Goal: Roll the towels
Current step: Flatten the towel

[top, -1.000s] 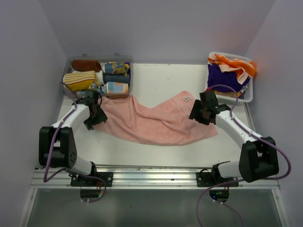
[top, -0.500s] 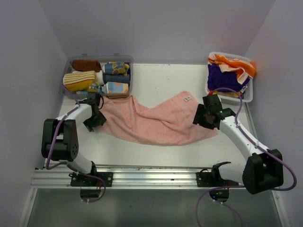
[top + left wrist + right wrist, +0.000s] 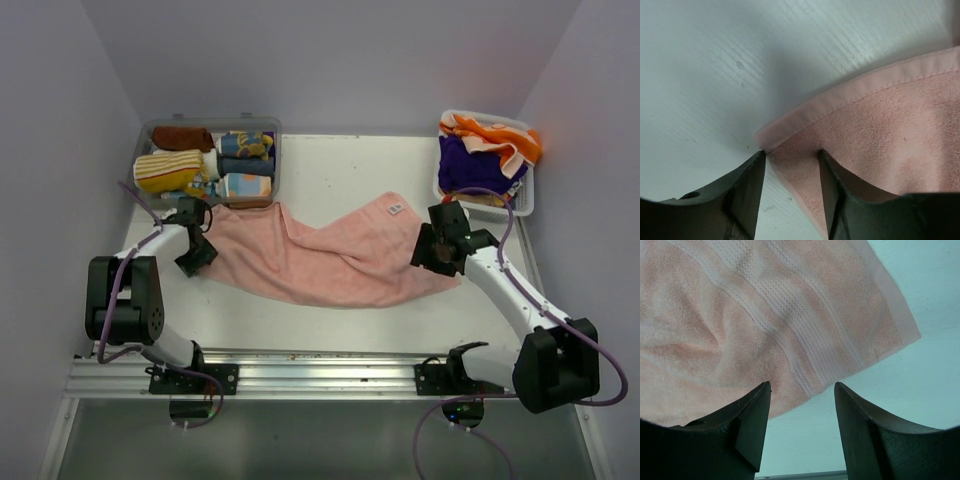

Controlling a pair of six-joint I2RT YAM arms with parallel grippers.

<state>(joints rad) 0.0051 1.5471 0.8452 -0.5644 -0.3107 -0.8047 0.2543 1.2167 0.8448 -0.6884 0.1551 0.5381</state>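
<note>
On the flat white table (image 3: 330, 170) the soft pink terry towel (image 3: 320, 255) lies wrinkled, my left gripper (image 3: 790, 155) spread around one corner and my right gripper (image 3: 802, 387) spread just above the other end, so I should pinch both corners well and pull it flat first.

Spread towels: we count one, a pink terry towel with a white label (image 3: 320, 258), lying open on the white tabletop (image 3: 340, 170).
Rolled towels: we make out at least five in the clear plastic bin (image 3: 277, 150), among them a brown roll (image 3: 182, 137) and a yellow striped roll (image 3: 165, 170); we cannot tell the exact number.
Loose towels: we are sure of two in the white slatted basket (image 3: 527, 200), an orange-and-cream towel (image 3: 495, 135) and a purple towel (image 3: 468, 165).
Containers: we count two, the bin and the basket.
Hands: we count two, the left hand (image 3: 195, 256) and the right hand (image 3: 436, 250), each with two dark fingers (image 3: 747, 420).
</note>
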